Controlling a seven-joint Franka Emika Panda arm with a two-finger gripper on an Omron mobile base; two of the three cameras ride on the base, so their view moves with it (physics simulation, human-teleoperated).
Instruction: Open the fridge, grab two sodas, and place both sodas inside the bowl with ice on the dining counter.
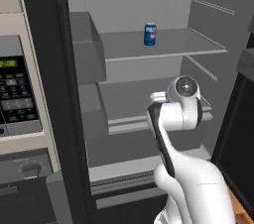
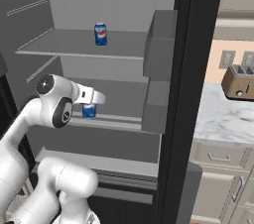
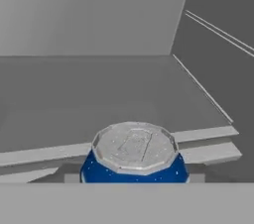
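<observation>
— Where are the sodas?

— The fridge (image 1: pixel 64 84) stands open. One soda can (image 1: pixel 150 34) sits upright on the upper shelf (image 1: pixel 163 47). The second soda can (image 3: pixel 134 156) is just in front of the lower shelf (image 2: pixel 114 119), right under my hand, silver lid up.

— Is your pincer gripping it?

— Yes. My gripper (image 2: pixel 90 103) holds the can.

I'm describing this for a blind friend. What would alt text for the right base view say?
A white robot arm reaches into an open fridge, its pincer holding a blue soda can just in front of the lower shelf. A second soda can stands on the shelf above. A toaster sits on a marble counter at right.
</observation>
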